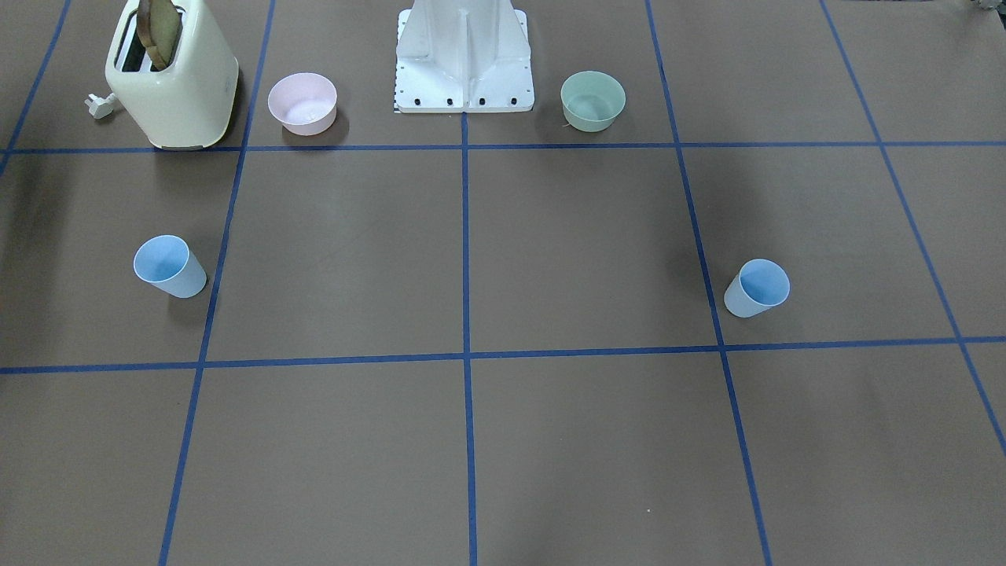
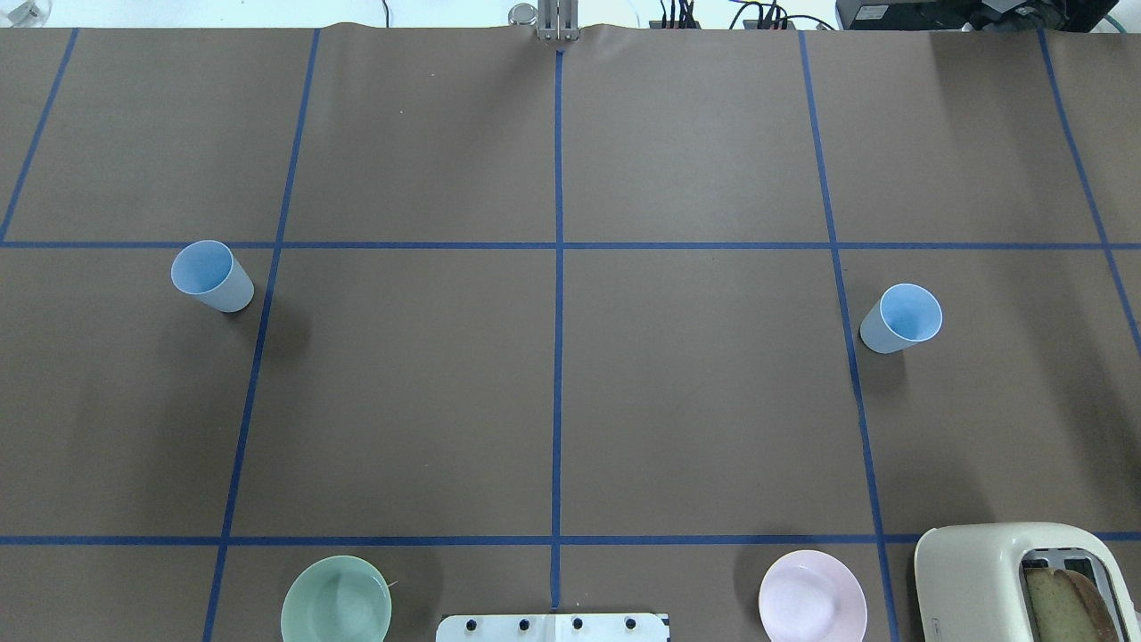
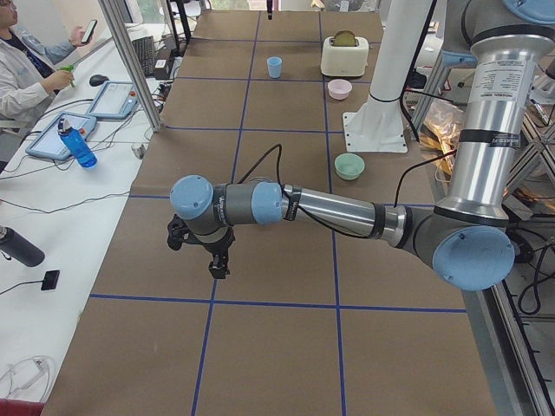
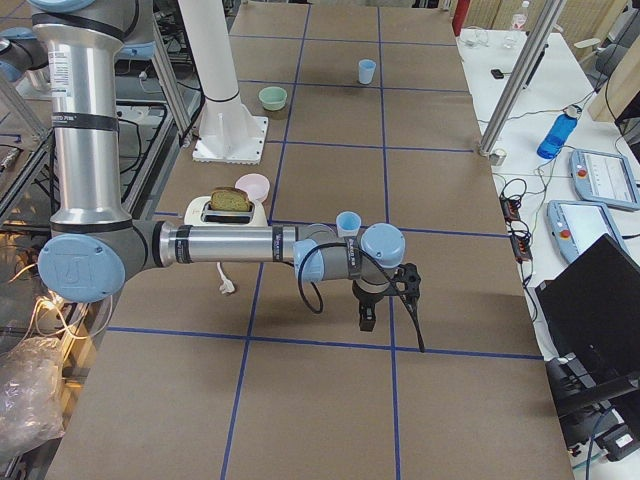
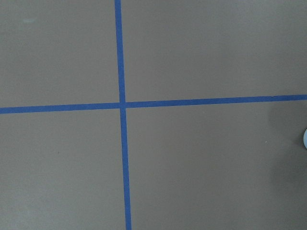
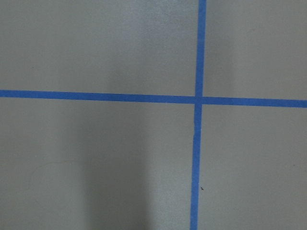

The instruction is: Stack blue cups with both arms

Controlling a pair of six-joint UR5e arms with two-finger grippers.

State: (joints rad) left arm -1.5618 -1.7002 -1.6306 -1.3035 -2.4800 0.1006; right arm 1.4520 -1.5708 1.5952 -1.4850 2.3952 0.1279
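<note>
Two light-blue cups stand upright and far apart on the brown table. One cup [image 2: 211, 276] is on my left side [image 1: 756, 288] and shows far off in the exterior right view [image 4: 367, 71]. The other cup [image 2: 900, 317] is on my right side [image 1: 169, 267], just behind my right forearm [image 4: 348, 222]. My left gripper [image 3: 217, 264] and right gripper [image 4: 366, 318] point down above bare table; they show only in the side views, and both are open. Both wrist views show tape lines, and the left one also a sliver of a cup at its right edge.
A pale green bowl [image 2: 336, 599] and a pink bowl [image 2: 812, 596] sit either side of the white base [image 2: 553, 627]. A cream toaster [image 2: 1025, 580] with bread stands at my right. An operator [image 3: 26, 65] sits beside the table's far side.
</note>
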